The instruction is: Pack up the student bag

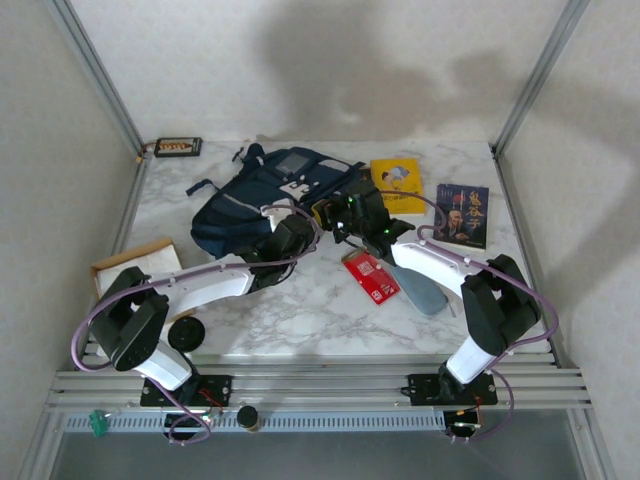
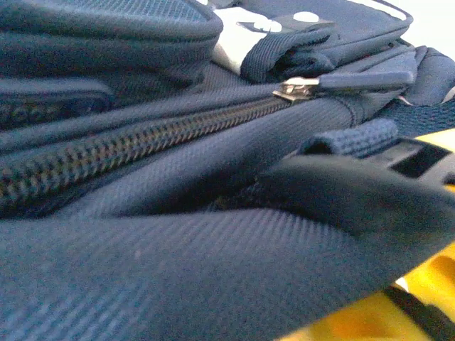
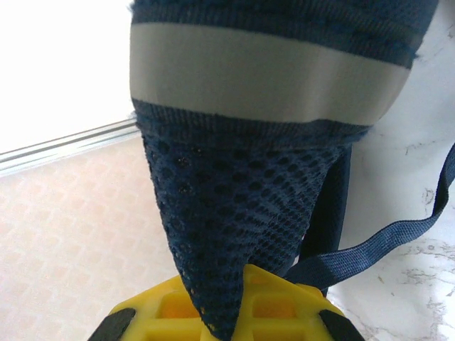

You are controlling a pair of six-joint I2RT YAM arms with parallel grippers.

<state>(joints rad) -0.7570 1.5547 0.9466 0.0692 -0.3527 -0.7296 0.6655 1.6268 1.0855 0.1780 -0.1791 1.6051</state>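
Overhead, the left gripper, opening unclear, touches the student bag — close up, the right gripper clamps its mesh.

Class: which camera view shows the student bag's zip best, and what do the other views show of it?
The left wrist view: the zip runs across it close up, and the slider is clear. The top external view shows the whole student bag, with the zip too small to trace. The right wrist view shows its mesh and pale stripe.

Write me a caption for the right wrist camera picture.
The right gripper pinches a mesh corner of the student bag, marble table behind.
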